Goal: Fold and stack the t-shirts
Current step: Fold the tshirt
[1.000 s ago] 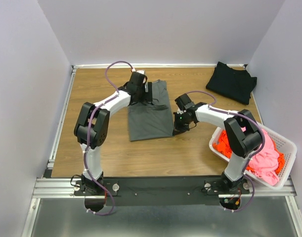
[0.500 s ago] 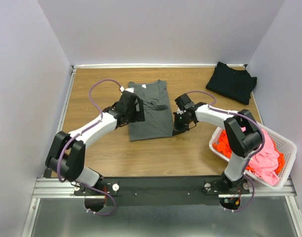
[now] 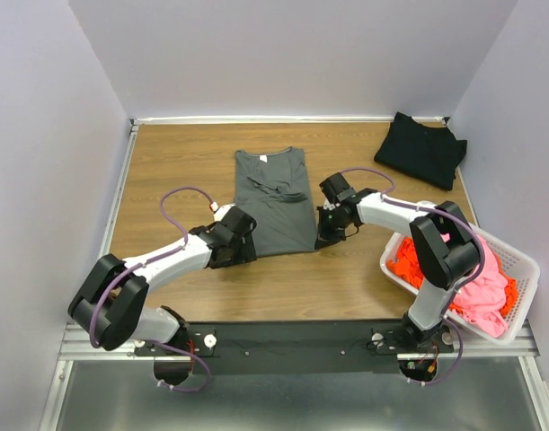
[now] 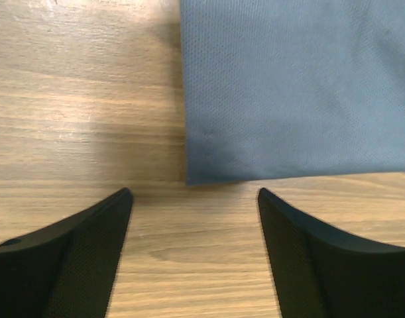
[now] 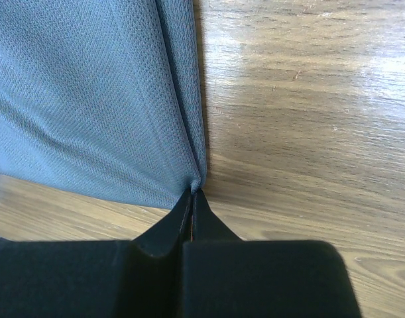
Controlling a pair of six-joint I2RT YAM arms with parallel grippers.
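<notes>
Counting it off: one dark grey t-shirt [image 3: 272,202] in the middle of the table [image 3: 166,162], lying flat as a narrow strip with its collar at the far end. One black t-shirt [image 3: 422,148] sits folded in the far right corner, well apart from the grey one. One white slatted basket [image 3: 518,260] is at the near right edge, tilted a little, with orange cloth [image 3: 402,262] on its left side and pink cloth [image 3: 485,292] heaped to the right. How many shirts are in that heap, I cannot tell. Two arms, two grippers. The left gripper [image 4: 194,195] is down low at the grey shirt's near left corner. Its jaws are spread wide and hold nothing, with bare wood between the fingers [image 4: 89,252] and the corner of the cloth just beyond their tips. The right gripper [image 5: 192,193] is at the near right corner, clenched tight on the grey fabric, with a small pinch of the layered edge caught right at its tips. In the overhead view the left arm stretches flat across the near left of the table. The right arm bends between the grey shirt and the basket, and its elbow hides part of the orange cloth. Pale walls [image 3: 40,135] close in the left, far and right sides.
</notes>
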